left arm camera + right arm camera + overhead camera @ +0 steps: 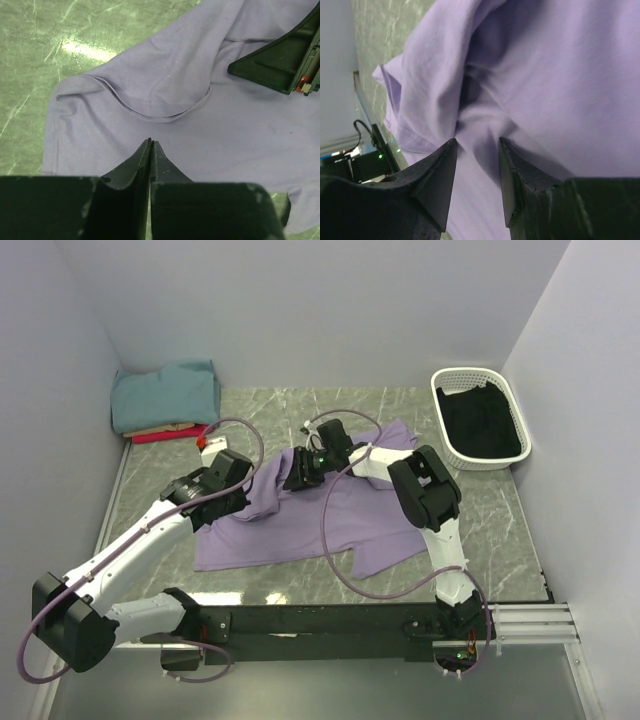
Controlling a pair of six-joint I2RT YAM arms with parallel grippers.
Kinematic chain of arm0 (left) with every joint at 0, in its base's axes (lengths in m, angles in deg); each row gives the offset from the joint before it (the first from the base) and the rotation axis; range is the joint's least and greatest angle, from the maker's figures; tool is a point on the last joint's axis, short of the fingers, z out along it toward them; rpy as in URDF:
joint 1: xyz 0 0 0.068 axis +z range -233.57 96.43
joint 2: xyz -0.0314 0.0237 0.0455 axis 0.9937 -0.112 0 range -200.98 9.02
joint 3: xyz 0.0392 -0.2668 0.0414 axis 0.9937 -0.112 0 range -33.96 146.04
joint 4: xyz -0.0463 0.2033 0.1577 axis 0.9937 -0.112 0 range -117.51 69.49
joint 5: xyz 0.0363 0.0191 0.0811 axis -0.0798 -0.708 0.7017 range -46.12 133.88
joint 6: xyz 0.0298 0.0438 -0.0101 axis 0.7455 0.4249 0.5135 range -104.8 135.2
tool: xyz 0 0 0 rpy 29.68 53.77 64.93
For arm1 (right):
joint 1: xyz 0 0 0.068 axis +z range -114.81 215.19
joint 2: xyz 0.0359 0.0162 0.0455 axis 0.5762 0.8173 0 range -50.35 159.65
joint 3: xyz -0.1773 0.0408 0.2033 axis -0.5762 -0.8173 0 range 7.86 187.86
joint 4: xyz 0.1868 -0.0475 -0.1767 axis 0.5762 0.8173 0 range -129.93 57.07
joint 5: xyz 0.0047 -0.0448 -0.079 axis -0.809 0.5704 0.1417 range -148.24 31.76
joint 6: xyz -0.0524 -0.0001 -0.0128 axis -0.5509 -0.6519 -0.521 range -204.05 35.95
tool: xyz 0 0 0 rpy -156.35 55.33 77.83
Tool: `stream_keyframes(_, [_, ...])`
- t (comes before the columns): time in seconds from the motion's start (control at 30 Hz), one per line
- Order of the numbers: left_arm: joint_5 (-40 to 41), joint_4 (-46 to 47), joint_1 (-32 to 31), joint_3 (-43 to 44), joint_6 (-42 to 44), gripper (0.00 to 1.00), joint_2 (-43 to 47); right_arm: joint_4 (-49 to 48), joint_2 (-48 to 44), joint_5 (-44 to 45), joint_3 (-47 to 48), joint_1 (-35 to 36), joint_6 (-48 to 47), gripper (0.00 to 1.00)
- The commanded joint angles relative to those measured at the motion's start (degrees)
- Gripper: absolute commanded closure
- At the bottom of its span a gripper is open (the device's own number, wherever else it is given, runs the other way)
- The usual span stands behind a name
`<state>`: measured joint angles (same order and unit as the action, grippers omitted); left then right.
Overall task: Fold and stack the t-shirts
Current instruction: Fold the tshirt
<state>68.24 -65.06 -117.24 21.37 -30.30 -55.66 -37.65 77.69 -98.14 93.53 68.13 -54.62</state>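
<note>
A large lavender t-shirt (300, 525) lies spread and rumpled on the marble table; its hemmed edge and a fold (150, 100) show in the left wrist view. My left gripper (243, 490) hovers at the shirt's left part, jaws shut (151, 142) with nothing between them. My right gripper (298, 478) is over the shirt's upper middle, open (477, 145), its fingers (442, 175) low over a raised crease of the cloth (485, 115). Folded teal (165, 392), tan (160, 428) and red (165, 437) t-shirts are stacked at the back left corner.
A white basket (445, 400) holding dark cloth stands at the back right. Walls close in the table (400, 410) on the left, back and right. Purple cables (335, 550) loop over the shirt from both arms. The right gripper's finger (280, 60) shows in the left wrist view.
</note>
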Motion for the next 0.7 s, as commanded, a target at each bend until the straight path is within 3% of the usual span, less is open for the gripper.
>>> stream_keyframes(0.0, [1.3,1.6,0.3,1.6,1.4,0.92,-0.4,-3.9,-2.8,-2.8,-1.9,1.9,0.4,0.54])
stream_keyframes(0.53, [1.4,2.3,1.2,0.0,1.8,0.92,-1.1,-4.9,-0.5,-4.7,-0.1,7.0,1.8,0.54])
stream_keyframes(0.63, [1.6,2.0,1.5,-0.4,1.6,0.92,-0.8,-3.6,0.0,-5.2,1.2,7.1,1.6,0.57])
stream_keyframes(0.67, [1.6,2.0,1.5,-0.7,1.6,0.92,-0.4,-3.6,0.0,-5.6,1.3,7.4,1.6,0.64])
